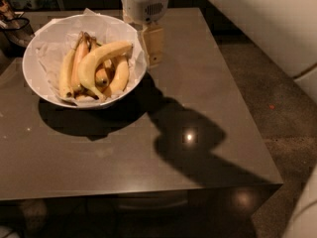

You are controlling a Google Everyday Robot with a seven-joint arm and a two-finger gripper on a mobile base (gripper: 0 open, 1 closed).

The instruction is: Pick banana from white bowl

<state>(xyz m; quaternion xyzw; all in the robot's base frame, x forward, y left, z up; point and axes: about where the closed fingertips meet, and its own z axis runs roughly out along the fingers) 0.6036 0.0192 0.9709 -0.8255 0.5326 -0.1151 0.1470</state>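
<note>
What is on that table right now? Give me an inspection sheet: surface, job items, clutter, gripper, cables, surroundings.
Surface: dark glossy table, carrying the arm's shadow and one glare spot.
Job's things: the banana, long and curved, lies on top of the shorter bananas in the white bowl, which is lined with crumpled paper.
Clutter: a dark object at the picture's upper left; cannot tell what it is.
Gripper: the gripper hangs just beside the bowl's rim, outside it, not touching the banana.
Cables: nothing seen.
Surroundings: speckled floor beside the table.
</note>
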